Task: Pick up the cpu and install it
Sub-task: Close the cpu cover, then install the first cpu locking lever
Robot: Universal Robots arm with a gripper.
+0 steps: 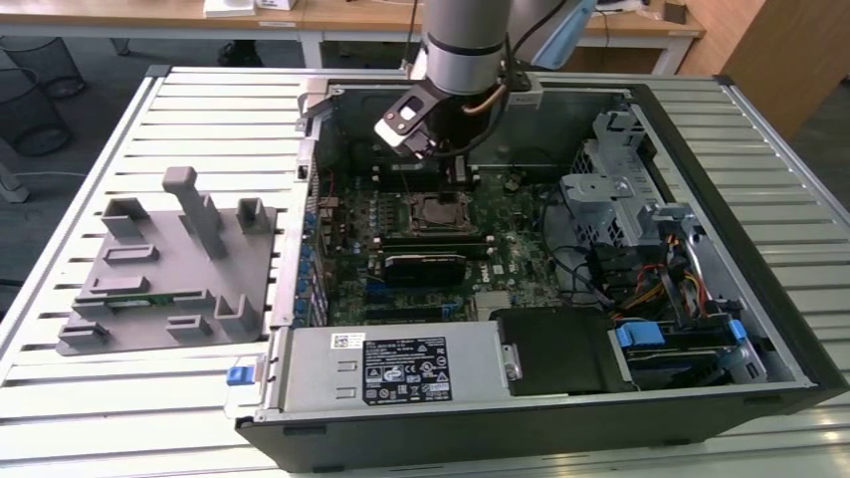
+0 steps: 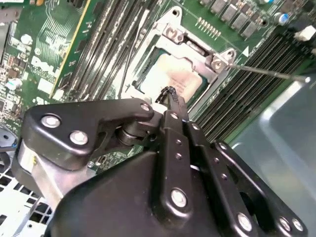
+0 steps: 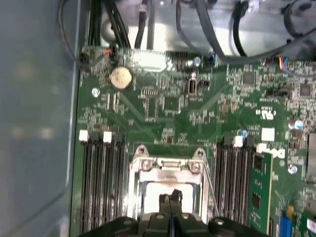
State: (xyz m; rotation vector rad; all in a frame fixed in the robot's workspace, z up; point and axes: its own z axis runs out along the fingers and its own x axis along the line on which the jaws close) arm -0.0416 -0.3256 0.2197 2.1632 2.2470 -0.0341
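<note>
Seated in the square metal-framed socket on the green motherboard, directly under the black two-fingered claw: the silvery-grey square cpu. Fingers pressed together, holding nothing, tips just above the plate. Black memory slots close on both sides; grey case wall further out. Chip's near edge hidden behind the claw.

The exterior view looks down from high at the open computer case, with the gripper far below it. Both wrist views look down past the gripper, very near the board. They share the socket frame just under the fingertips.
</note>
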